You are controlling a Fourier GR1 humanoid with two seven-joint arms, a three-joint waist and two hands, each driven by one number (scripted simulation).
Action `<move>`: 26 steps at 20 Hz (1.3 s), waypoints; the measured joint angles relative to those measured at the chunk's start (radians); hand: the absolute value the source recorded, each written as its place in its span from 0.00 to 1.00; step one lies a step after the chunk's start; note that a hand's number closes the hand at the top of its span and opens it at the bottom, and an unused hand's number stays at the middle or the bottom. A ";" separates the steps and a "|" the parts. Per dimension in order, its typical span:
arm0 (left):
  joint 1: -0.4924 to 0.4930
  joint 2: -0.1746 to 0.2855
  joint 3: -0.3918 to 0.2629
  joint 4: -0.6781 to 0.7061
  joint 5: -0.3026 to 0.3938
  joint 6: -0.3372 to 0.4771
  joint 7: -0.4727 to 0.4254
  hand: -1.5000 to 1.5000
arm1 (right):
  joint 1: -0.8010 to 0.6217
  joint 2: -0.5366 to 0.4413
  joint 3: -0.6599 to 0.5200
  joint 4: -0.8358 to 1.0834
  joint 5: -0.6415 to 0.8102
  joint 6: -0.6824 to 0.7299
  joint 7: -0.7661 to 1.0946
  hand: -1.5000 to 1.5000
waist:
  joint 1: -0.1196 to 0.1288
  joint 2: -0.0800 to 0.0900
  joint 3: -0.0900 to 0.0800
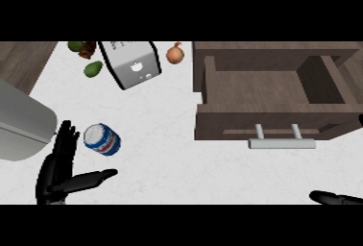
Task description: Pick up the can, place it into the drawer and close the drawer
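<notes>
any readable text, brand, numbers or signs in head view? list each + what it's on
No text can be read anywhere.
can: blue, white and red label bands, lettering too blurred to read.
silver appliance: small dark marks near its far edge and white marks on its face, too small to read.
drawer: no markings visible.

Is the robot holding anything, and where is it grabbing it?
Nothing is held. The left hand is open beside the can, not curled round it; the right hand, low right, carries nothing.
</notes>
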 measured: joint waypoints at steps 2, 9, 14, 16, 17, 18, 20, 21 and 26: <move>-0.020 0.008 0.017 0.064 0.008 -0.005 -0.038 0.00 | 0.012 0.008 0.008 -0.048 0.004 -0.005 0.030 0.00 | -0.001 0.000 0.000; -0.099 0.032 0.056 0.266 0.018 0.000 -0.135 0.00 | 0.034 0.009 -0.026 -0.077 -0.019 0.030 0.038 0.00 | -0.001 0.000 0.000; -0.145 0.048 0.082 0.395 0.036 -0.002 -0.200 0.00 | 0.026 0.008 -0.048 -0.079 -0.023 0.042 0.049 0.00 | -0.001 0.000 0.000; -0.181 0.056 0.095 0.456 0.045 0.003 -0.220 0.00 | 0.022 0.016 -0.043 -0.099 -0.016 0.033 0.069 0.00 | -0.002 0.000 0.000; -0.195 0.056 0.098 0.495 0.045 0.004 -0.246 0.00 | 0.022 0.015 -0.049 -0.106 -0.026 0.038 0.076 0.00 | -0.002 0.001 0.000; -0.219 0.067 0.111 0.545 0.052 -0.002 -0.269 0.00 | 0.010 0.012 -0.053 -0.100 -0.029 0.036 0.080 0.00 | -0.002 0.001 0.000; -0.258 0.079 0.123 0.619 0.062 -0.005 -0.303 0.00 | 0.005 0.006 -0.064 -0.108 -0.035 0.042 0.094 0.00 | -0.003 0.001 0.000; -0.278 0.088 0.125 0.649 0.061 -0.003 -0.310 0.00 | 0.002 0.012 -0.058 -0.100 -0.024 0.041 0.088 0.00 | -0.003 0.001 0.000; -0.383 0.122 0.152 0.857 0.070 -0.025 -0.417 0.00 | -0.006 0.020 -0.060 -0.084 -0.016 0.049 0.077 0.00 | -0.006 0.002 0.000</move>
